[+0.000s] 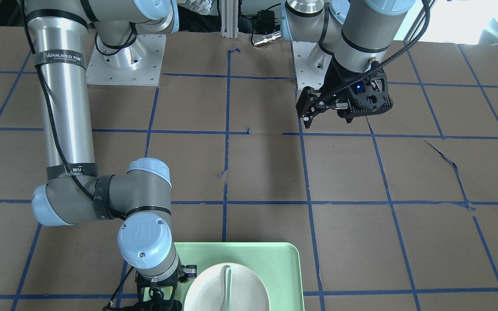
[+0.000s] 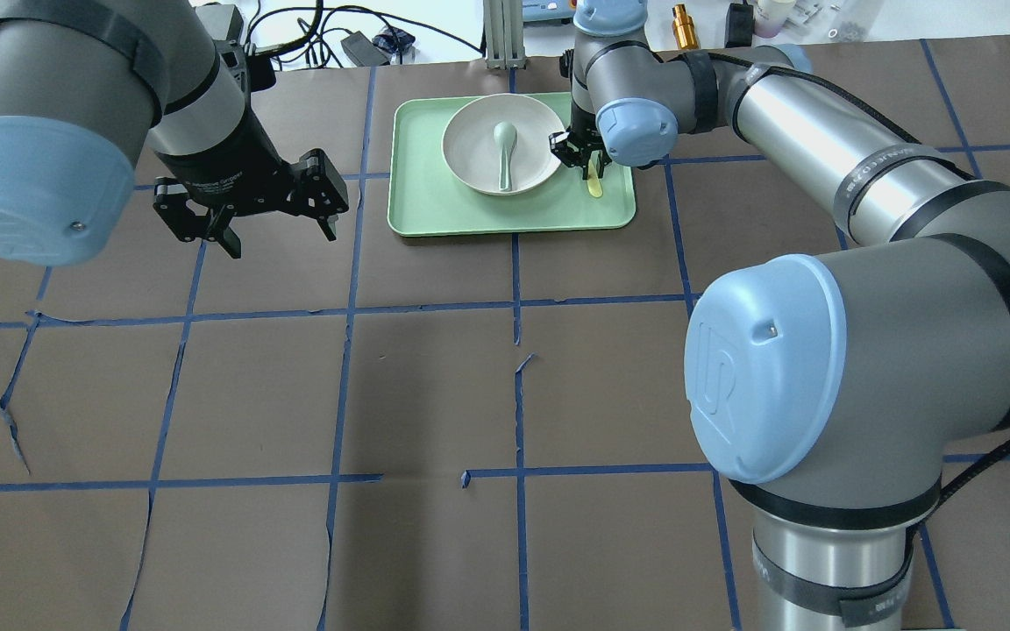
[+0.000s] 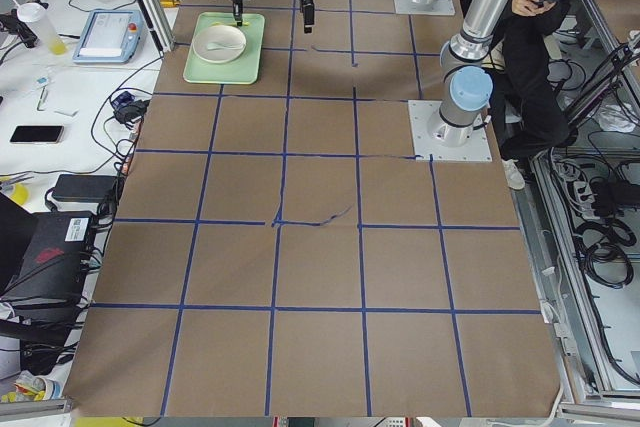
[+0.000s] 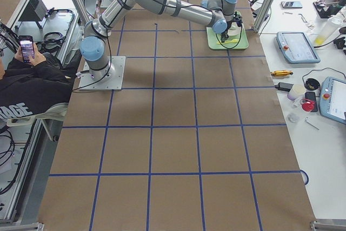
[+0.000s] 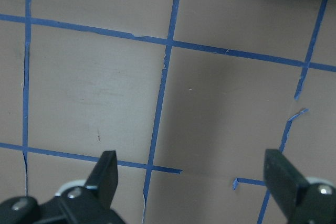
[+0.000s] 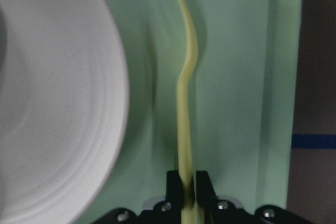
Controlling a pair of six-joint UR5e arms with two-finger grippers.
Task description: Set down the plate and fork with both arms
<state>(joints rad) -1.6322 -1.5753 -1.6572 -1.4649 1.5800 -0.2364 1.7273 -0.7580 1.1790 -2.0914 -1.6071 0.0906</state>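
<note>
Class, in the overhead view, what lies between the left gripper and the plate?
Bare table crossed by blue tape, then the tray's left rim and floor. The overhead view shows it.

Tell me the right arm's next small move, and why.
Probably finish opening to let go of the fork on the bare tray strip beside the plate. The right gripper is opening around it, the plate already sits on the tray, and the left gripper hangs open, empty.

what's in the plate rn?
Only a pale spoon lies in the plate. The fork is outside it, being released by the right tool on the tray. Plate surface under the spoon is covered.
</note>
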